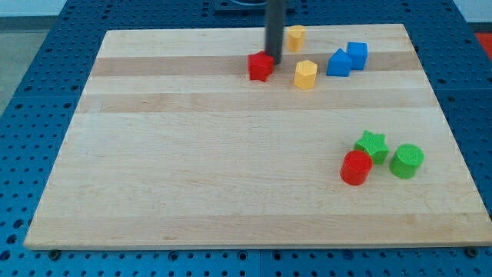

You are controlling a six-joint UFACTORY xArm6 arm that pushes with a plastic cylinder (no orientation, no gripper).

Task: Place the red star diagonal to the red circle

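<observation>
The red star [260, 66] lies near the view's top, a little right of centre. My tip [274, 60] stands just at the star's upper right side, touching or nearly touching it. The red circle [356, 168] lies far off at the view's lower right, touching the green star [371, 145] at its upper right.
A green cylinder [406, 161] sits right of the green star. A yellow block [295, 37] and a yellow hexagonal block [306, 75] lie right of my tip. Two blue blocks [339, 63] [357, 55] lie further right. The wooden board [192, 169] rests on a blue perforated table.
</observation>
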